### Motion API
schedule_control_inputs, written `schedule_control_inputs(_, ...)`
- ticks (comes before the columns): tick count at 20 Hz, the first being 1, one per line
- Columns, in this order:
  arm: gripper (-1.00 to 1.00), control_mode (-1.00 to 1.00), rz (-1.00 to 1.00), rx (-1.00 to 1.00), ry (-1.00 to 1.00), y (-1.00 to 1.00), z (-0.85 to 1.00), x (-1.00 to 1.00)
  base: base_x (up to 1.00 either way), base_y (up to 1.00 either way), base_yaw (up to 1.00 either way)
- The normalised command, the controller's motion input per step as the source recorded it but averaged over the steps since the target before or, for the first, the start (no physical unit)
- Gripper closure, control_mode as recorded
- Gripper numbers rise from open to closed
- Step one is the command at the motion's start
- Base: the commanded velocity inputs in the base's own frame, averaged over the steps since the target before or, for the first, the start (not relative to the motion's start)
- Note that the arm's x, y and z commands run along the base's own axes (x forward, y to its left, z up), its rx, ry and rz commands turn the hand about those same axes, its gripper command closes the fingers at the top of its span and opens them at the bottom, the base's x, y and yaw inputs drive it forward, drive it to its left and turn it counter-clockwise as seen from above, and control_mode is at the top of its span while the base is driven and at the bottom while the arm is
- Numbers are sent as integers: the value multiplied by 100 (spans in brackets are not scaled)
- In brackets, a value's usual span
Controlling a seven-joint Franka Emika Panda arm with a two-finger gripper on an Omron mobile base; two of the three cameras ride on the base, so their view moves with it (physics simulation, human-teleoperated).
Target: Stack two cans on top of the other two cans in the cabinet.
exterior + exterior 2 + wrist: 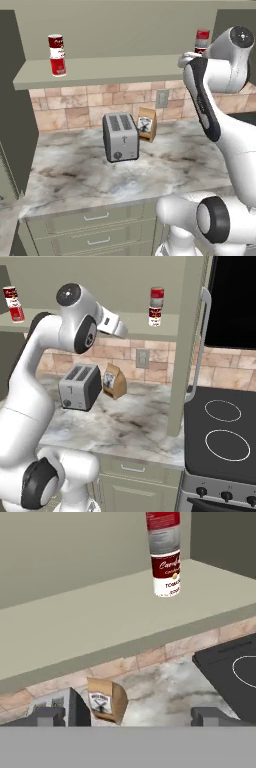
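On the cabinet (100, 624), a greyish-banded can (163, 532) tops a red-and-white can (167, 574); gripper (129, 714) jaws spread wide, empty.

Light was even and soft, rendered, with no glare. Faint shadows lay under the shelf (100, 75) and beside the toaster (120, 136) on the worktop (75, 175). Textures looked slightly blurred and low-resolution; edges showed no distortion.

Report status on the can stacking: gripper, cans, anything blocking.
Gripper open, empty. Two stacks of cans on the shelf: right stack, left stack. Nothing in the way.
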Motion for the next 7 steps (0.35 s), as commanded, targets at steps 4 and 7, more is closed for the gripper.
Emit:
schedule_control_inputs(4, -100, -100, 25, 1, 0, 42, -34, -64, 0, 0, 0)
schedule_control_inputs(7, -100, -100, 25, 0, -1, 42, -43, -62, 0, 0, 0)
